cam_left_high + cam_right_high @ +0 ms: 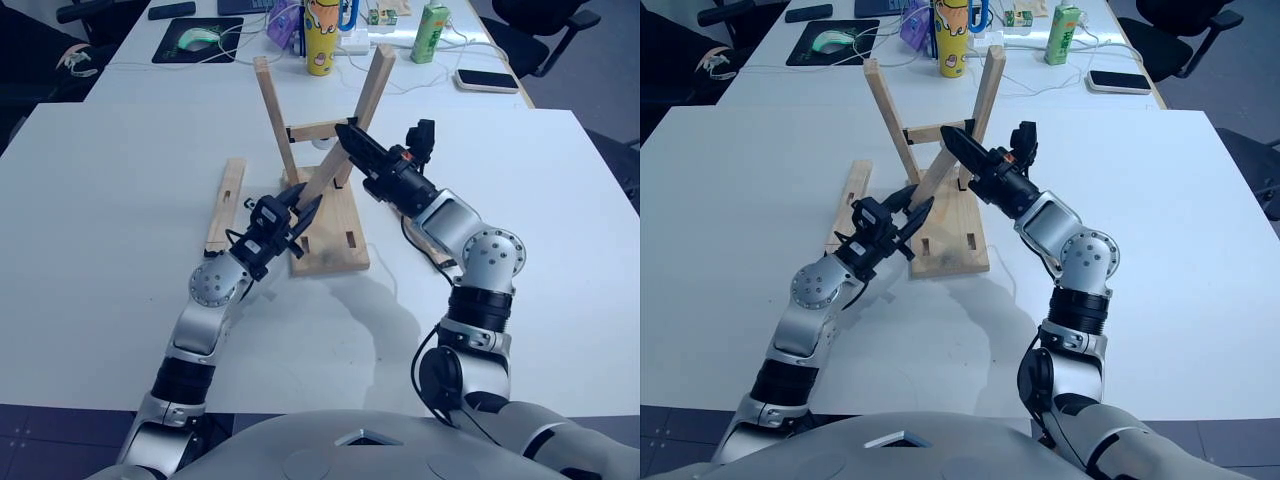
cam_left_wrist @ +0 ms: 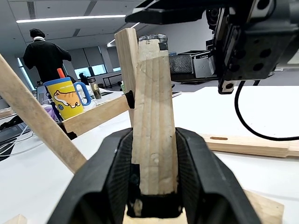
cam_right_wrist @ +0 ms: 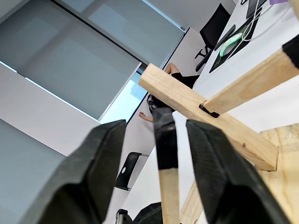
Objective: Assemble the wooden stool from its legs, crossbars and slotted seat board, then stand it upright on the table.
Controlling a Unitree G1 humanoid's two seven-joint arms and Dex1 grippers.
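The slotted seat board [image 1: 338, 245] lies flat on the white table. Two legs [image 1: 275, 115] joined by a crossbar [image 1: 316, 130] rise from its far end, spreading apart. A loose crossbar [image 1: 325, 180] slants above the board, with my left gripper [image 1: 300, 210] shut on its lower part; the left wrist view shows the fingers [image 2: 117, 163] pressing on both sides of this crossbar [image 2: 152, 107]. My right gripper [image 1: 350, 138] is open at this crossbar's upper end, and the black-tipped end [image 3: 166, 140] stands between its fingers [image 3: 103, 158] with a gap.
A loose wooden piece [image 1: 226, 205] lies left of the board, another [image 1: 425, 243] under my right arm. On the far table stand a yellow mug [image 1: 322, 40], a green carton [image 1: 428, 32], a phone [image 1: 487, 80] and a mouse pad [image 1: 195, 42].
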